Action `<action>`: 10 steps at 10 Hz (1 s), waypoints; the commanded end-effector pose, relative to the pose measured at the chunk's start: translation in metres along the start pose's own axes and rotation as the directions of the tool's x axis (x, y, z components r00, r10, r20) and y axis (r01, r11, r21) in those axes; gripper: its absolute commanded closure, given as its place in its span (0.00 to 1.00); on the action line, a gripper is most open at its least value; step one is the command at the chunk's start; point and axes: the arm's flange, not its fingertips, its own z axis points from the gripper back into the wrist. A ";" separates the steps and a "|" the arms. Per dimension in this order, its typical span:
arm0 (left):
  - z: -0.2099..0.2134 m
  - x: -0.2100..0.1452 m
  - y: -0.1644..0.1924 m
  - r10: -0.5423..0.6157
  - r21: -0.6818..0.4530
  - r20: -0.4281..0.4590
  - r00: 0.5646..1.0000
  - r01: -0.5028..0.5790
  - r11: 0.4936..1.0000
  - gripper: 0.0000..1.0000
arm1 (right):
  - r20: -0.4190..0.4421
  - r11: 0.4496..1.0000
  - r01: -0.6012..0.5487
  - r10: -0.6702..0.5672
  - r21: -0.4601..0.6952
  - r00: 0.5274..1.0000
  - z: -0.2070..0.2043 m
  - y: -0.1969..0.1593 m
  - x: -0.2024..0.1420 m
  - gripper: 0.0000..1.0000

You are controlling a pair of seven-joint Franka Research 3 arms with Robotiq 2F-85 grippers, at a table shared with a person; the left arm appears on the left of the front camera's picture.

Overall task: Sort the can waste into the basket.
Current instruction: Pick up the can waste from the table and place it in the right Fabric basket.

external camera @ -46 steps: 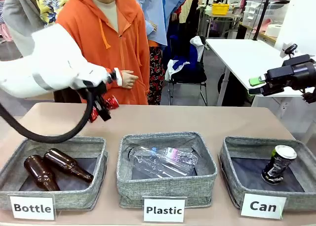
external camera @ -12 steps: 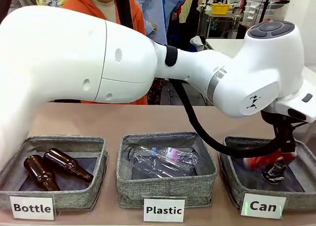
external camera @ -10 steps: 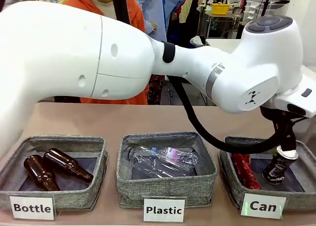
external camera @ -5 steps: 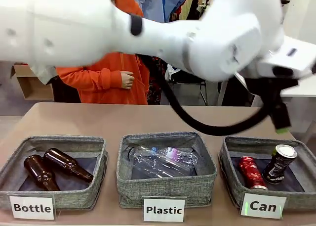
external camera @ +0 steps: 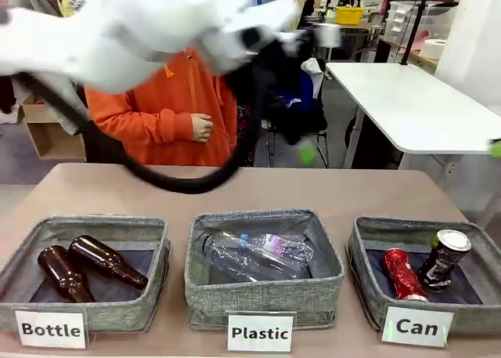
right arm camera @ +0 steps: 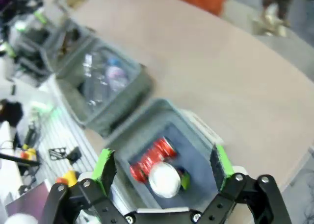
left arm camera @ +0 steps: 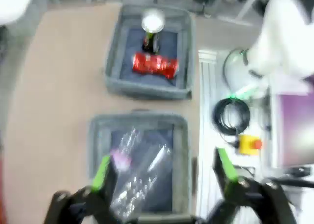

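Note:
The grey basket (external camera: 368, 294) behind the "Can" card (external camera: 417, 327) holds both cans. The crushed red can (external camera: 403, 273) lies on its dark base, and the dark can (external camera: 442, 258) with a silver top stands beside it. My left arm (external camera: 156, 29) is a blur high above the table. From high up, my left gripper (left arm camera: 164, 170) is open and empty, with the basket (left arm camera: 113, 62), red can (left arm camera: 154, 65) and dark can (left arm camera: 153, 30) far below. My right gripper (right arm camera: 162, 165) hangs open and empty above the red can (right arm camera: 149, 160) and dark can (right arm camera: 164, 180).
The "Plastic" bin (external camera: 264, 295) with clear bottles sits in the middle, and the "Bottle" bin (external camera: 117, 315) with brown bottles at the left. A person in an orange hoodie (external camera: 164, 115) stands at the far side. Behind the bins is bare table (external camera: 258, 189).
My left arm has swung up and back to the left, away from the Can basket. The red can, let go a second ago, has rolled a little toward the dark can.

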 end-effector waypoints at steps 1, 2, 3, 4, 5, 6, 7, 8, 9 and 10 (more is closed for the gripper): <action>0.045 -0.104 0.009 0.246 -0.019 0.129 0.961 -0.245 0.969 0.00 | -0.022 0.983 0.074 -0.071 0.171 0.997 -0.044 -0.005 0.039 0.00; 0.075 -0.155 0.026 0.425 -0.068 0.230 0.875 -0.421 0.904 0.00 | -0.020 0.960 0.120 -0.119 0.255 0.993 -0.083 0.008 0.051 0.00; 0.094 -0.194 0.047 0.545 -0.095 0.277 0.791 -0.542 0.835 0.00 | 0.031 0.928 0.196 -0.217 0.318 0.976 -0.112 0.009 0.061 0.00; 0.106 -0.234 0.058 0.645 -0.177 0.287 0.708 -0.622 0.762 0.00 | 0.034 0.861 0.325 -0.366 0.392 0.930 -0.133 0.012 0.061 0.00; 0.113 -0.268 0.071 0.712 -0.223 0.321 0.624 -0.681 0.697 0.00 | 0.006 0.805 0.476 -0.511 0.353 0.859 -0.143 0.001 0.065 0.00; 0.115 -0.309 0.079 0.772 -0.287 0.355 0.527 -0.724 0.627 0.00 | 0.006 0.729 0.651 -0.667 0.210 0.745 -0.142 -0.010 0.067 0.00; 0.118 -0.344 0.084 0.818 -0.319 0.364 0.445 -0.766 0.558 0.00 | 0.004 0.737 0.664 -0.670 0.128 0.742 -0.134 -0.012 0.064 0.00; 0.120 -0.304 0.076 0.733 -0.210 0.293 0.615 -0.706 0.676 0.00 | 0.017 0.737 0.670 -0.674 0.091 0.739 -0.125 -0.023 0.065 0.00; 0.120 -0.304 0.076 0.733 -0.210 0.293 0.615 -0.706 0.676 0.00 | 0.008 0.789 0.573 -0.589 0.220 0.808 -0.147 -0.020 0.052 0.00; 0.120 -0.304 0.076 0.733 -0.210 0.293 0.615 -0.706 0.676 0.00 | 0.008 0.789 0.573 -0.589 0.220 0.808 -0.147 -0.020 0.052 0.00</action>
